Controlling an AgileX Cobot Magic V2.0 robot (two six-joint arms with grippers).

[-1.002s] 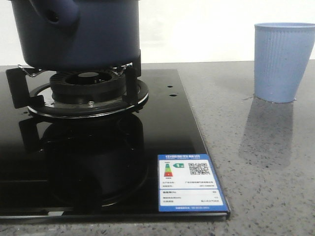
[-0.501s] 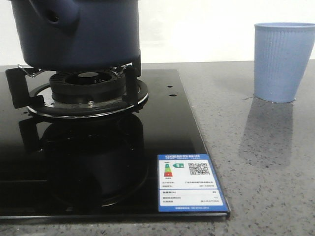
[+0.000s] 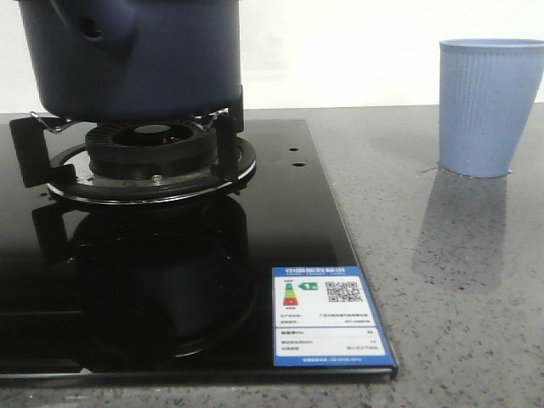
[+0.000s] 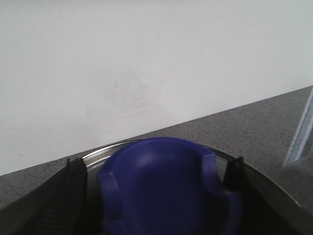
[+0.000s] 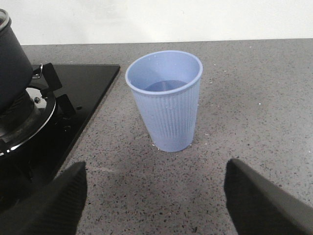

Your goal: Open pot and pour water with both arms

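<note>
The dark navy pot (image 3: 144, 59) stands on the burner grate (image 3: 51, 127) of the black glass stove (image 3: 297, 212), its stubby hollow handle (image 3: 93, 25) facing me. Its edge also shows in the right wrist view (image 5: 10, 63). In the left wrist view the lid's blue knob (image 4: 166, 196) sits on the shiny lid (image 4: 98, 152). My left gripper (image 4: 154, 164) straddles the knob, jaws open, with a gap on one side. The light blue ribbed cup (image 3: 489, 106) stands on the counter to the right. My right gripper (image 5: 156, 166) is open and empty, just short of the cup (image 5: 166, 98).
The grey speckled counter (image 3: 450, 297) extends around the stove. A white and blue label (image 3: 327, 314) lies on the stove's near right corner. A white wall (image 3: 357, 51) is behind. Neither arm shows in the front view.
</note>
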